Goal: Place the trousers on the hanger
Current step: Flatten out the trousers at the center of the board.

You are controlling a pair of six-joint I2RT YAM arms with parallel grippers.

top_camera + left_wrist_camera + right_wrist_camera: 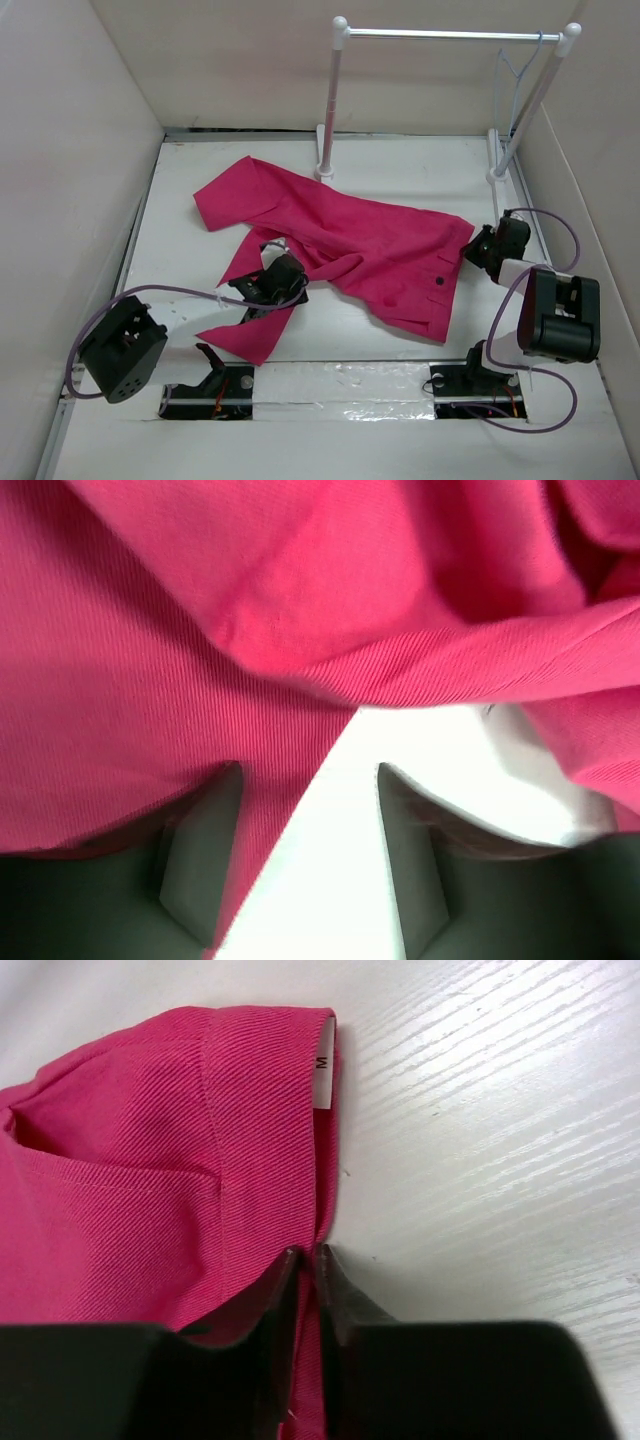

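The magenta-pink trousers lie spread across the table, waistband with a dark button at the right, legs reaching left and front-left. My right gripper is shut on the waistband edge of the trousers, next to a white size label. My left gripper is open, low over the crotch area; in its wrist view the gripper straddles bare table beside a leg edge of the trousers. The thin pale hanger hangs at the right end of the rack bar.
A white-poled rack with a silver bar stands at the back. White walls enclose the table on the left, back and right. Purple cables loop by both arm bases.
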